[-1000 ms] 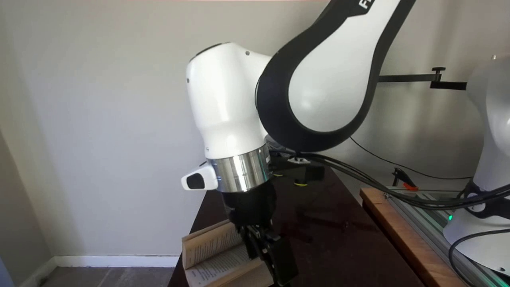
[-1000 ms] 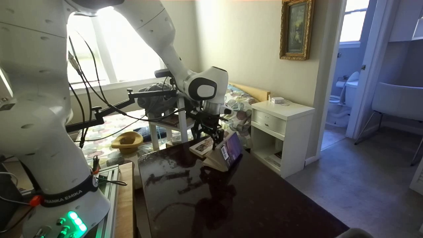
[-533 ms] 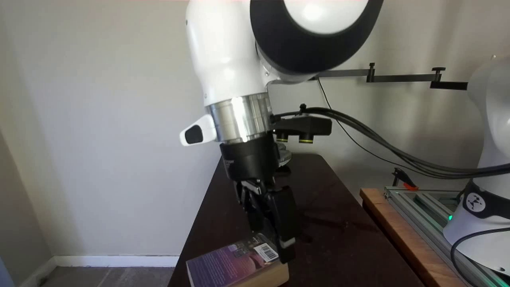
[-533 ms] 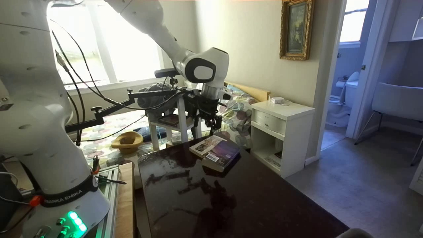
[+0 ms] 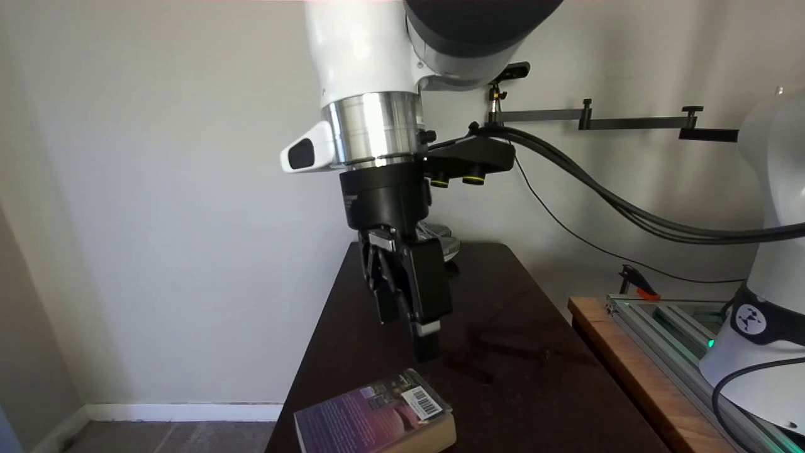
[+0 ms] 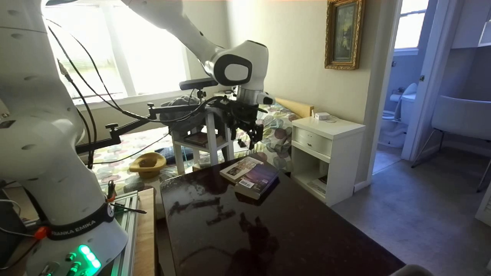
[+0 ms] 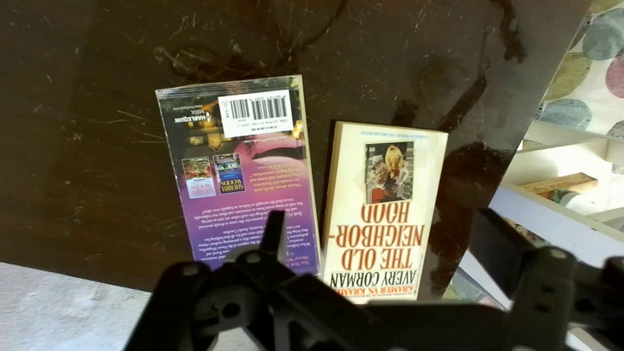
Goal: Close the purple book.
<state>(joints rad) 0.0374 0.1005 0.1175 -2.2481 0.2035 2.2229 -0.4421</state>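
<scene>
The purple book (image 5: 374, 418) lies flat and closed on the dark table, back cover up, a white barcode label at one end; its cream page edge shows at the near side. Both exterior views and the wrist view show it; in the wrist view the purple book (image 7: 243, 195) is left of centre, its lower part behind a finger (image 7: 274, 229). My gripper (image 5: 407, 330) hangs in the air above and behind the book, apart from it. From the wrist, the gripper (image 7: 385, 239) has its fingers wide apart, with nothing held between them.
A cream paperback (image 7: 375, 209) lies right beside the purple book. At the table's far end sits a grey shoe (image 5: 443, 242). A white nightstand (image 6: 341, 161) and a bed stand past the table (image 6: 307, 237). Cables (image 5: 629, 220) trail from the wrist.
The purple book was spread with its cover side raised and my gripper at it; its cover has come down and it lies flat. My gripper has risen well above it.
</scene>
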